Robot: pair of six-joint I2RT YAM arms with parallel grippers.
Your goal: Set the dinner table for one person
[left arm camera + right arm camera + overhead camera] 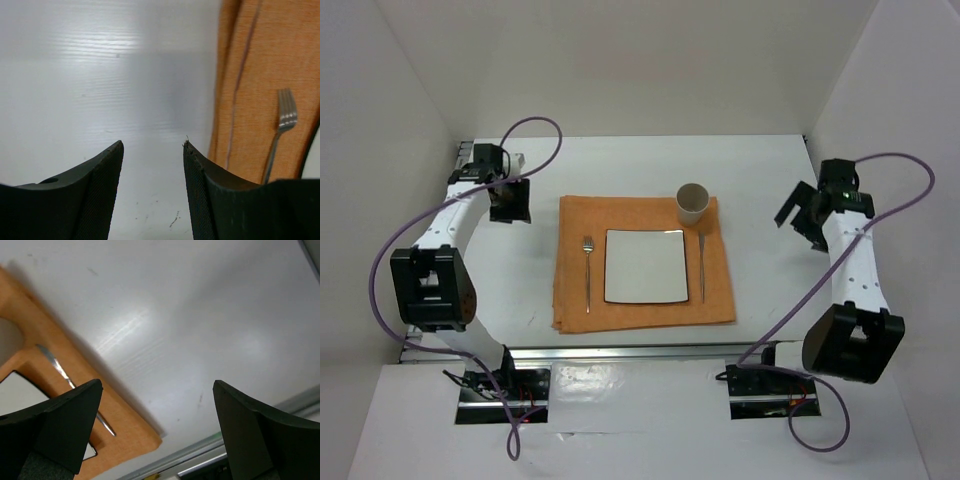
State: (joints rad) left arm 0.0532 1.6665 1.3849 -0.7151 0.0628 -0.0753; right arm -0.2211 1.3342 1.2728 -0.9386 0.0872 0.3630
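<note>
The dinner table (770, 160) is the wide white top under both arms. From above, an orange cloth (645, 312) lies on its middle, with a square white plate (645, 265), a fork (588, 270) left of it, a knife (702, 265) right of it, and a cup (692, 204) at the far right corner. The left gripper (510, 205) and the right gripper (800, 215) hang off the cloth on either side.

In the left wrist view, the left gripper (152, 145) has its fingers (107, 170) apart above the bare table (100, 75); they hold and touch nothing.

In the right wrist view, the right gripper (157, 385) has its fingers (70, 420) spread very wide and empty, above the table (200, 315).
</note>
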